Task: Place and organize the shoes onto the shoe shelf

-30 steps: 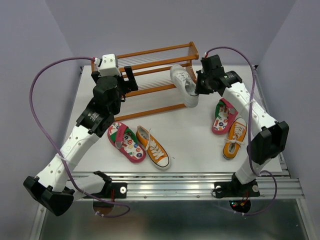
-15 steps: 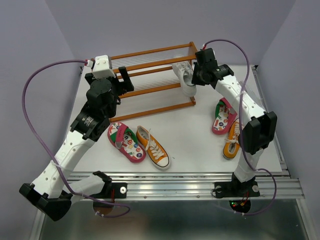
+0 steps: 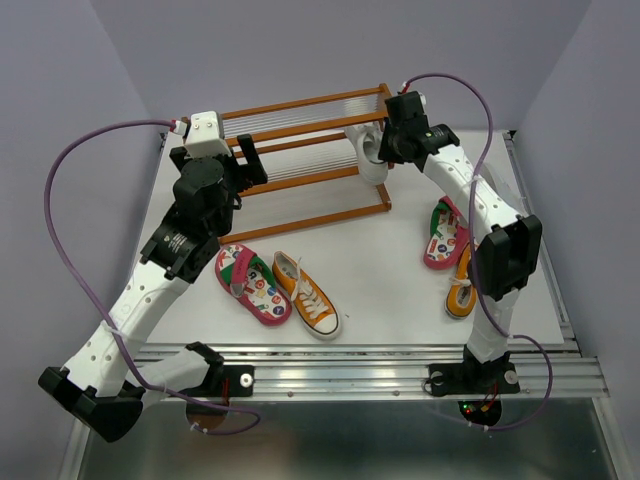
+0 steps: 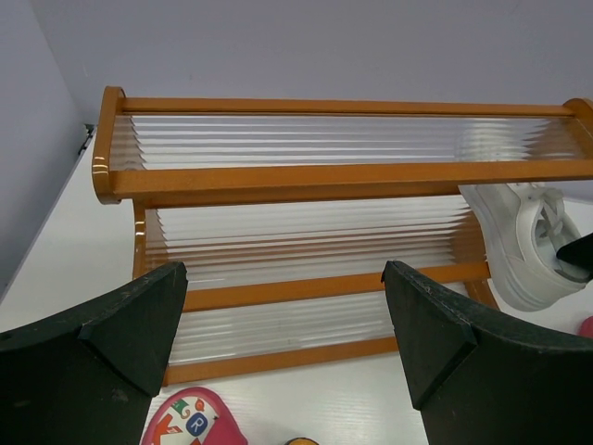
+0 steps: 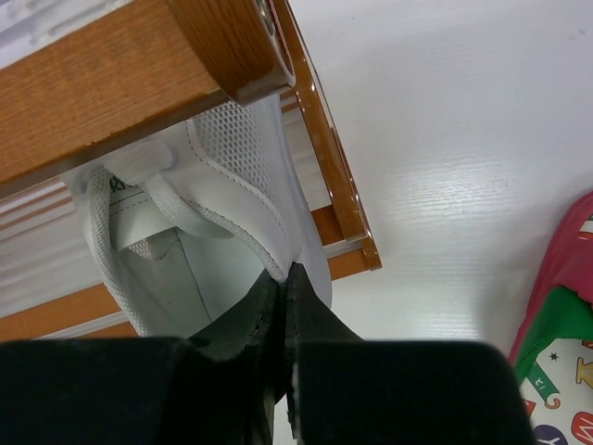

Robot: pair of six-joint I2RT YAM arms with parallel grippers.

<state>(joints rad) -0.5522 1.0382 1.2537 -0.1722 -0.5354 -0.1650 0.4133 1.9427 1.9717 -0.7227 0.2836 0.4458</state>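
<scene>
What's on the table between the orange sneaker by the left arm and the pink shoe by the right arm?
Nothing. The top view shows only bare white table between that orange sneaker and that pink shoe.

Orange-brown shelf (image 4: 352, 181), white sneaker (image 4: 521, 243)

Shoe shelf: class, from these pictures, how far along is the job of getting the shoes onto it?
Done: nothing yet; neither tier of the shoe shelf holds a released shoe. In hand: the right gripper is shut on a white sneaker at the lower tier's right end; the left gripper hangs open, empty. Left: two pink shoes and two orange sneakers lie on the table. A second white sneaker is partly in view behind the right arm.
</scene>
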